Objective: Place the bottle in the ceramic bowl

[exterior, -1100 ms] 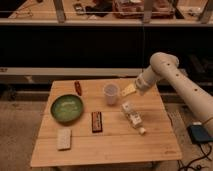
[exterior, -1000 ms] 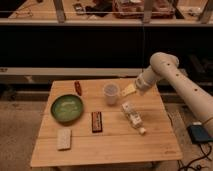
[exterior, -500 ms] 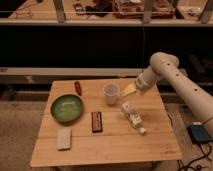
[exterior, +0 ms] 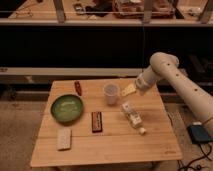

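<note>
A light wooden bench carries the whole scene, and the robot's white arm reaches in over its far right corner. The gripper hangs above the bench's back edge, just right of the cup and well short of its target; whether it is spread or closed cannot be told from this view. The ceramic bowl, green and speckled, sits on the left half of the bench with nothing in it. The bottle lies on its side right of centre, its cap end pointing toward the front right corner, below and nearer the camera than the gripper and well apart from the bowl.

The step in hand appears to be the approach for the pick. It would likely go best with the gripper brought down over the bottle's middle and turned across its long axis, since a round body lying flat could roll away from a skewed pinch.

The translucent plastic cup stands upright between gripper and bowl, near the bottle's upper end, and looks easy to tip; a lifted carry should pass in front of it or well above it. A dark brown bar lies between bottle and bowl, low enough to clear. A pale sponge-like block rests by the front left, and a small red object lies behind the bowl, both out of the likely path.
</note>
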{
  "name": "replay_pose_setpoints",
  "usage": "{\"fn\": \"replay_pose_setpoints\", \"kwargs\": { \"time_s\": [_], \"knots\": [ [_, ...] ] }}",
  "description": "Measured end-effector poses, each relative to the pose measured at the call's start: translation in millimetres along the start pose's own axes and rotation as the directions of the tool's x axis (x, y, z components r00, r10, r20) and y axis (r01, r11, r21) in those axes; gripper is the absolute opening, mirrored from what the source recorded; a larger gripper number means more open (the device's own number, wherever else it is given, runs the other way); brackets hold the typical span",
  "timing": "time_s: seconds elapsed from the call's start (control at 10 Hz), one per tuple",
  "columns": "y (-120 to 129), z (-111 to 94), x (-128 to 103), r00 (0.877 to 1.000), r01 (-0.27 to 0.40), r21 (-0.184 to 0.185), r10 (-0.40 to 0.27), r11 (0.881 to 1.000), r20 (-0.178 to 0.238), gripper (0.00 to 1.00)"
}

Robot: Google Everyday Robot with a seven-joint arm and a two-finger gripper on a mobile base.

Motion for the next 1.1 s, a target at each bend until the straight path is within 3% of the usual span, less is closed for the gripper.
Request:
{"fn": "replay_pose_setpoints", "kwargs": {
  "time_s": [0.5,0.6,0.8,1.1],
  "knots": [
    [0.2,-0.2,0.0,1.000,0.001,-0.002,-0.001,1.000,0.001,0.80],
    [1.9,-1.6,-0.2,1.000,0.007,-0.018,-0.007,1.000,0.003,0.80],
    [16.5,-5.3,-0.8,0.999,0.048,-0.135,-0.045,0.990,0.022,0.80],
    [25.9,1.5,-4.0,0.996,0.085,-0.273,-0.079,0.958,0.033,0.80]
  ]
}}
